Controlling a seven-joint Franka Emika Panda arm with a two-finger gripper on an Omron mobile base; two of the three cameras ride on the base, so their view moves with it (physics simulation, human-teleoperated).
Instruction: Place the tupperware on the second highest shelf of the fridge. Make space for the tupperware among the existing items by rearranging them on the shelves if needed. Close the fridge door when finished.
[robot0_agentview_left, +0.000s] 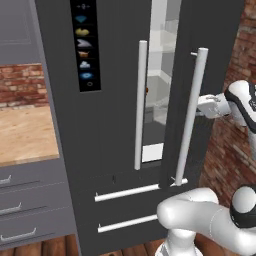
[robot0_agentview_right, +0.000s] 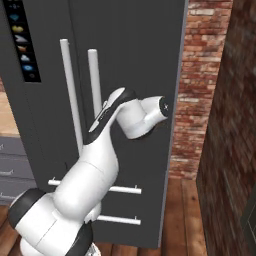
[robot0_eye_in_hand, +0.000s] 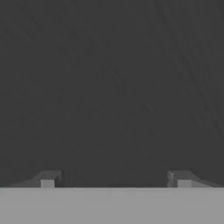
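Left base view: we see the tall dark grey French-door fridge w/ its right door ajar, a slim gap showing white interior btw the two long white bar handles. Right-door handle runs vertical, top to bottom. Our white two-finger gripper sits just right of that handle at mid height, pressed up to the door face, so the door lies straight ahead of the hand. Shelves show through the gap; tupperware: can't make it out.

Right base view: arm reaches fwd to the dark door panel; door looks nearly flush from this side.

Hand view: flat dark grey door surface very close; both light grey fingertips stand far apart, jaws wide, nothing btw them. We judge a push on the panel is what closes it.
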